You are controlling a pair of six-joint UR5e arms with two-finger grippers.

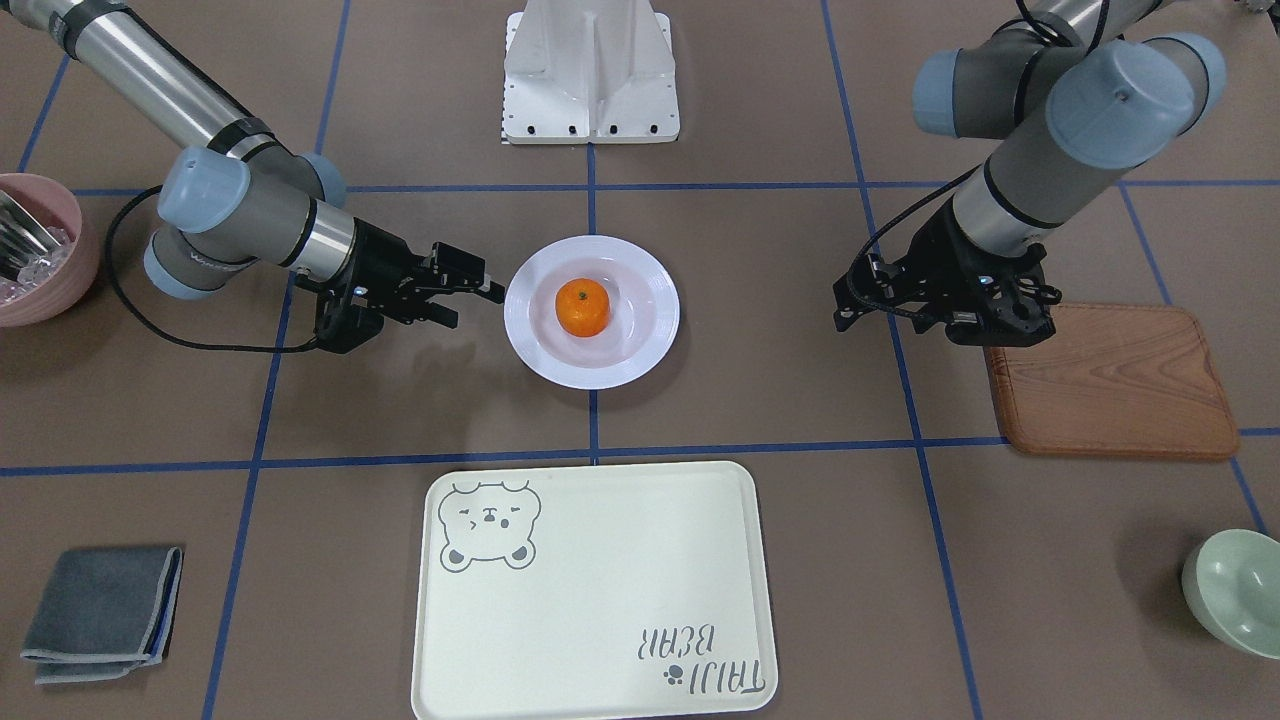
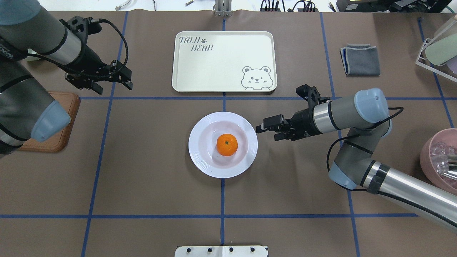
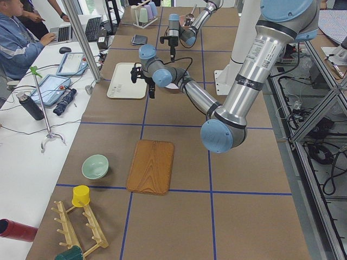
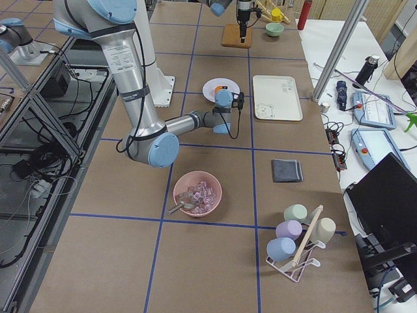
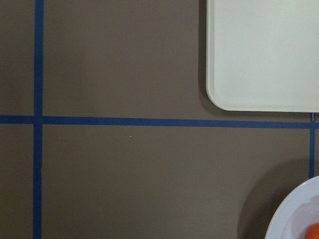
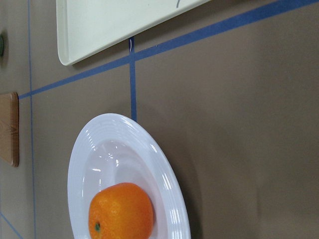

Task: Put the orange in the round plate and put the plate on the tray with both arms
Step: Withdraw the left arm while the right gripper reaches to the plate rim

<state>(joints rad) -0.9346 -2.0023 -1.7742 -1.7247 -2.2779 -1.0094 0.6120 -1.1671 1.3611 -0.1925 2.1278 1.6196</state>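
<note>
The orange point(image 1: 583, 306) point(image 2: 227, 144) lies in the sunken centre of the white round plate point(image 1: 592, 375) point(image 2: 200, 157) at the middle of the table. My right gripper point(image 1: 478, 303) point(image 2: 267, 132) is low beside the plate's rim on my right. It is open, it holds nothing, and its fingertips nearly reach the rim. My left gripper point(image 1: 842, 305) point(image 2: 126, 79) hangs open and holds nothing, well off to my left near the wooden board. The cream bear tray point(image 1: 620, 590) point(image 2: 221, 67) lies beyond the plate, with nothing on it.
A brown wooden board point(image 1: 1110, 380) lies under the left arm. A pale green bowl point(image 1: 1235, 590) sits at the far left corner. A pink bowl point(image 1: 40, 250) of clear pieces and a folded grey cloth point(image 1: 100, 610) are on my right. The white robot base point(image 1: 590, 75) is behind the plate.
</note>
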